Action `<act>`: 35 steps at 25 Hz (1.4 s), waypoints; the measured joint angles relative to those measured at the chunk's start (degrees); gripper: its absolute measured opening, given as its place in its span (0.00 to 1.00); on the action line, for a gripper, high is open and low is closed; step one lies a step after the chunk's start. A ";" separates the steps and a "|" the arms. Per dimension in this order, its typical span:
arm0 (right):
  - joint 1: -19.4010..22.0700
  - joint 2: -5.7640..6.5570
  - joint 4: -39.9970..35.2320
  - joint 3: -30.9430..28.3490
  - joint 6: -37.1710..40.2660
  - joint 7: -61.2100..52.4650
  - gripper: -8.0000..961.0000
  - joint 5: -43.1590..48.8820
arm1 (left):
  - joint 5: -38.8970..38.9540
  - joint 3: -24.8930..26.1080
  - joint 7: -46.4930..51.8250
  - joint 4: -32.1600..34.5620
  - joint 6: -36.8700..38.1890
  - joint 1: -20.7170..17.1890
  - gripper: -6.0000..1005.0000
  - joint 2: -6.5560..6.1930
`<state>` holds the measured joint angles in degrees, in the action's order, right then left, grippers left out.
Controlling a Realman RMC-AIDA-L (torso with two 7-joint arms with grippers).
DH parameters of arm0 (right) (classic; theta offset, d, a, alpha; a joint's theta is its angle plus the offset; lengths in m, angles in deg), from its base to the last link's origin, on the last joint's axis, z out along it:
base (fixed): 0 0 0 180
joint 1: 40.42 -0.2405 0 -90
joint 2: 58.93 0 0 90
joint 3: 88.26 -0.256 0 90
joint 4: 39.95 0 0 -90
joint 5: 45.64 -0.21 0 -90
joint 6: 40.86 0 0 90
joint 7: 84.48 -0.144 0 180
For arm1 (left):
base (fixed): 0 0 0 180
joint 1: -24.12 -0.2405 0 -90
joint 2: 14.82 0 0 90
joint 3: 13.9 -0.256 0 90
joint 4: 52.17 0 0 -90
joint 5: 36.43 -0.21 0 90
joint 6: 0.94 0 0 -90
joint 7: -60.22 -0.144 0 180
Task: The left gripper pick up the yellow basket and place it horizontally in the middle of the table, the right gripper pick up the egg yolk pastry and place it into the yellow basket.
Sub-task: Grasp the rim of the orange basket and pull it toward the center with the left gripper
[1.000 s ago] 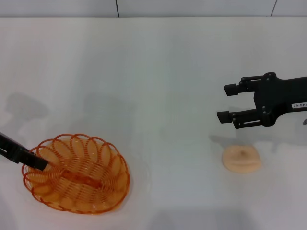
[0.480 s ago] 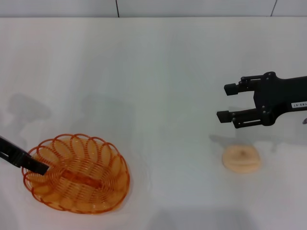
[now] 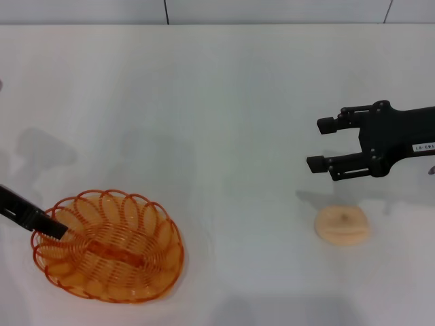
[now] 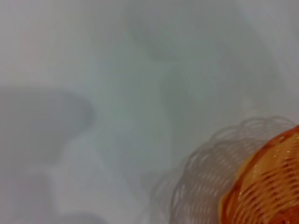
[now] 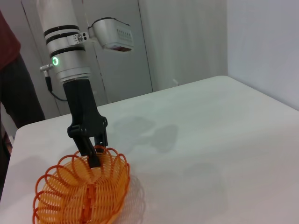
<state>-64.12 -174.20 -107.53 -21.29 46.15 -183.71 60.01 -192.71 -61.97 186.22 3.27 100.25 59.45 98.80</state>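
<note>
The yellow basket (image 3: pixel 109 248) is an orange wire oval on the table (image 3: pixel 217 102) at the front left. My left gripper (image 3: pixel 53 231) reaches in from the left, its thin jaws closing on the basket's left rim. The right wrist view shows this too: the left gripper (image 5: pixel 94 157) stands over the basket (image 5: pixel 81 196), about to pinch its rim. The basket's edge also shows in the left wrist view (image 4: pixel 266 186). The egg yolk pastry (image 3: pixel 342 225) lies at the front right. My right gripper (image 3: pixel 320 145) hovers open and empty behind the pastry, apart from it.
The table's back edge meets a grey wall at the top of the head view. A person in dark red (image 5: pixel 7 70) stands beyond the table's far side in the right wrist view.
My left gripper dipped a little at the basket's rim and stayed low; the basket barely shifted. The right gripper and the pastry have not moved.
</note>
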 joint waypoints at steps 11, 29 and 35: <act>-0.03 0.05 -0.23 -0.09 -0.09 0.03 0.77 0.00 | -0.14 0.00 0.34 -0.26 -0.28 0.59 0.24 -0.06; -0.10 0.05 -0.23 -0.09 -0.09 0.03 0.77 0.00 | 1.91 0.75 2.88 1.50 -1.33 0.80 0.09 0.65; -0.13 0.03 -0.09 -0.33 -0.29 0.06 0.77 0.00 | 8.67 0.91 4.75 1.68 -1.90 1.37 0.09 0.48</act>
<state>-64.26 -174.16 -107.63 -21.62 45.86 -183.65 60.01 -184.04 -61.06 190.97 4.95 98.35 60.82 99.28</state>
